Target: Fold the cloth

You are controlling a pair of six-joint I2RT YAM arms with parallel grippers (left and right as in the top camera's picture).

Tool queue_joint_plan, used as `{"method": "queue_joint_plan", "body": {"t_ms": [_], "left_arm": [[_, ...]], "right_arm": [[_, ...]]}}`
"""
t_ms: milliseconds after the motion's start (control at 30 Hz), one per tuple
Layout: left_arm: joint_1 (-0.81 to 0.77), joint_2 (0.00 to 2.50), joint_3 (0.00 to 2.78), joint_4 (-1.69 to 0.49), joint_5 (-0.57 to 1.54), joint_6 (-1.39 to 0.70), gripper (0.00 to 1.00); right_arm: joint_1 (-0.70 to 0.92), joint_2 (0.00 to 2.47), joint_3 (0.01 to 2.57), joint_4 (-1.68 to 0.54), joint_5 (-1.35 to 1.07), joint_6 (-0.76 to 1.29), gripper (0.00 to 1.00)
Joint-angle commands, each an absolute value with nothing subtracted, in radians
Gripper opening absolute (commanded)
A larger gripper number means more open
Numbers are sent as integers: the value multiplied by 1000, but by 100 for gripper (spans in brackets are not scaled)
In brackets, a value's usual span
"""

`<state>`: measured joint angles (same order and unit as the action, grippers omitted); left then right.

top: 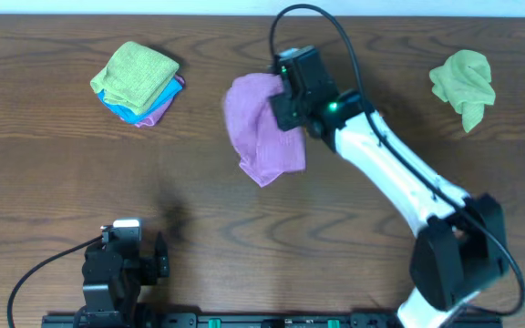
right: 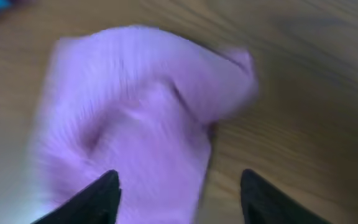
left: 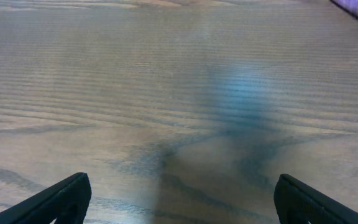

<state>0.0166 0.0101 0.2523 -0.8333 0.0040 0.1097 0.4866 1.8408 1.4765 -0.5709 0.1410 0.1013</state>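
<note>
Overhead view is showing the crumpled lilac fabric cloth (top: 261,137) lying near the middle of the brown wooden table (top: 62,173); the right gripper (right: 179,199) is hovering at its right edge, fingers spread, seemingly clasping nothing in the blurred wrist view. The left gripper (left: 188,205) is hanging over bare wood, fingers apart.

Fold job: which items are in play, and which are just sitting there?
In play: purple cloth; right gripper, open over it.
Lying about: folded cloth stack; crumpled green cloth; left gripper, open above the table.
</note>
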Motion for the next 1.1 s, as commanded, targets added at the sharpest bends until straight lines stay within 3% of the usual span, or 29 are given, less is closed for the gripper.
{"method": "queue_joint_plan", "body": {"t_ms": [0, 367, 767, 1067], "left_arm": [[12, 4, 242, -871, -4, 134, 95], [12, 4, 242, -871, -4, 134, 95], [12, 4, 242, -871, -4, 134, 95], [12, 4, 242, -871, -4, 134, 95]], "right_arm": [[449, 1794, 1509, -588, 272, 101, 76], [415, 1784, 1473, -832, -3, 173, 85], [400, 1865, 1318, -702, -448, 189, 82], [398, 1882, 1318, -690, -213, 270, 79]]}}
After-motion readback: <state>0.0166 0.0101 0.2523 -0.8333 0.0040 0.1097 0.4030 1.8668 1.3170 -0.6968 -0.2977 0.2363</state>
